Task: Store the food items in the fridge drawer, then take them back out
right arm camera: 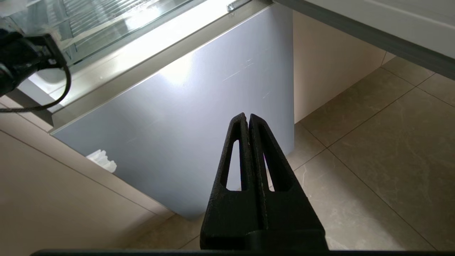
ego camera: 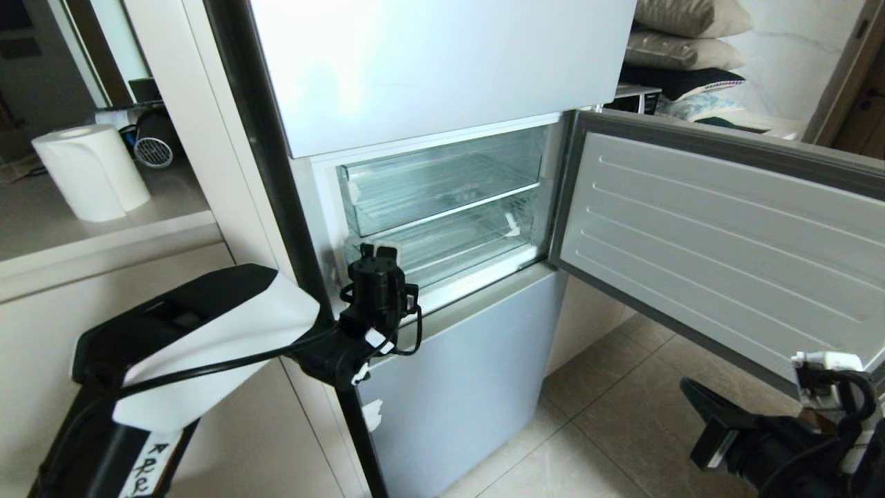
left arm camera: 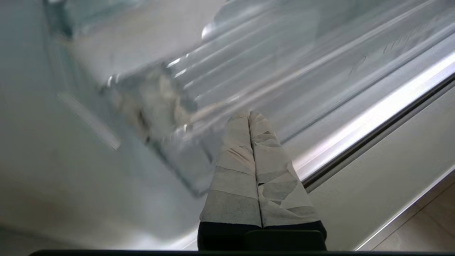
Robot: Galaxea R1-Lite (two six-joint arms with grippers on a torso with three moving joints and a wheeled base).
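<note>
The middle fridge door stands swung wide, and behind it the fridge drawer, a clear bin with a ribbed floor, sits pushed in below a shallower clear tray. The left end effector is at the drawer's front lip near its left corner, its taped fingers pressed flat together with nothing between them, tips against or just short of the clear plastic; which of the two cannot be told. The right end effector hangs low, well to the right of the drawer and under the open door, pointed at the lower fridge panel, its black fingers also closed and empty. No food items show in or near the drawer in any view. The step in hand looks like pushing the drawer shut. To do that well, the left fingers should stay closed against the thick lip and push straight inward along the runners; a push from one corner may skew the bin and jam it, so shifting toward the lip's middle would help.
</note>
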